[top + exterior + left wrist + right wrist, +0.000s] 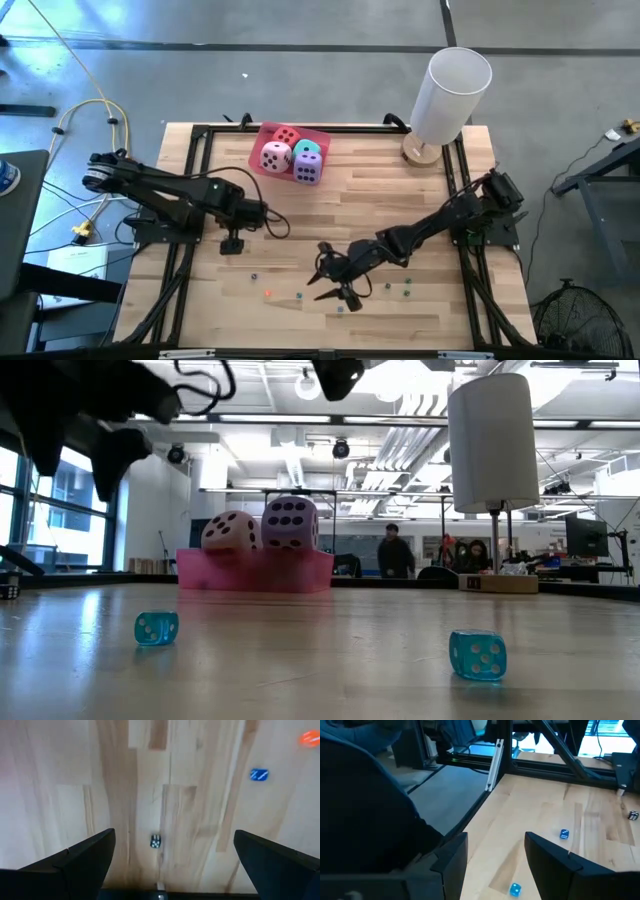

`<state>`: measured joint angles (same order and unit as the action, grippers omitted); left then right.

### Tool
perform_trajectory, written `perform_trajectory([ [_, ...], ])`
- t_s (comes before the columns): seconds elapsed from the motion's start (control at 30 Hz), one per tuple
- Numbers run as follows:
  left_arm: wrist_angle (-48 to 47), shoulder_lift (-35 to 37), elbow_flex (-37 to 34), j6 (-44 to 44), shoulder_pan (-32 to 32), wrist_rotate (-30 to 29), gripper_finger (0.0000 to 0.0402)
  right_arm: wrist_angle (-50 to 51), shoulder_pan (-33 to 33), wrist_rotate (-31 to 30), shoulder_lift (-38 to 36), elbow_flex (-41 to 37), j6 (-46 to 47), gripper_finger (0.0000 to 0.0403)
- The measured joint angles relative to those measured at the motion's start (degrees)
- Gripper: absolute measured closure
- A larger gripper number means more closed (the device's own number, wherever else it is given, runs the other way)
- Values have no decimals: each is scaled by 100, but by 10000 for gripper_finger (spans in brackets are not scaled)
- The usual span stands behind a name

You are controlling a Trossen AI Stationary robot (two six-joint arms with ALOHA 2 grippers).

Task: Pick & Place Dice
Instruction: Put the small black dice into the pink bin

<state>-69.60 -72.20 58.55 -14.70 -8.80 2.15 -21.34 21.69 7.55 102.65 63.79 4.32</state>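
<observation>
1. The counter [400, 190] is being used as the work surface. One white cylinder [452, 92] is being kept upright on a wooden base at its far right corner, well apart from the work.
2. One pink tray [262, 165] is being kept at the far edge, mid-width, seemingly as the collecting place. This is a judgement, since all the big dice are sitting in it.
3. Four big dice are being held packed together in the tray: red [287, 136], pink [275, 156], teal [307, 150] and purple [308, 168]. In the low view only the pink [230, 532] and purple [290, 523] ones are being shown above the tray wall.
4. The right hand [328, 280] is being held over the near middle of the counter, fingers spread and nothing between them. It is probably being lined up on a tiny die, as blue ones [564, 834] are lying just ahead of it.
5. The left hand [232, 243] is being hung over the left half, fingers spread wide and empty. One black tiny die [156, 841] is lying between the fingers in its wrist view, so it is likely being aimed there.
6. The tiny dice are being left scattered along the near strip, well apart from the tray. About seven specks can be counted from above, among them an orange one [268, 293] and a teal one [300, 296]; the exact number cannot be told. Two teal ones [156, 627] are being seen close in the low view.
</observation>
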Motion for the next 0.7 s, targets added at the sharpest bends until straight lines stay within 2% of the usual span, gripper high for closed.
perform_trajectory([
  [0.13, -321, -1, -334, -311, 91, -57, 5, -7, 129, -10, 0, 0, 0, 215],
  [0.33, -234, 0, -850, -621, 116, -55, 5, -11, 170, -9, 0, 0, -139, 215],
  [0.5, -52, 0, -1235, -639, 68, 209, 5, -17, 115, -13, 0, 0, -300, 215],
  [0.7, 28, 0, -1299, -248, -4, 380, 5, -15, 27, -11, 0, 0, -306, 215],
])
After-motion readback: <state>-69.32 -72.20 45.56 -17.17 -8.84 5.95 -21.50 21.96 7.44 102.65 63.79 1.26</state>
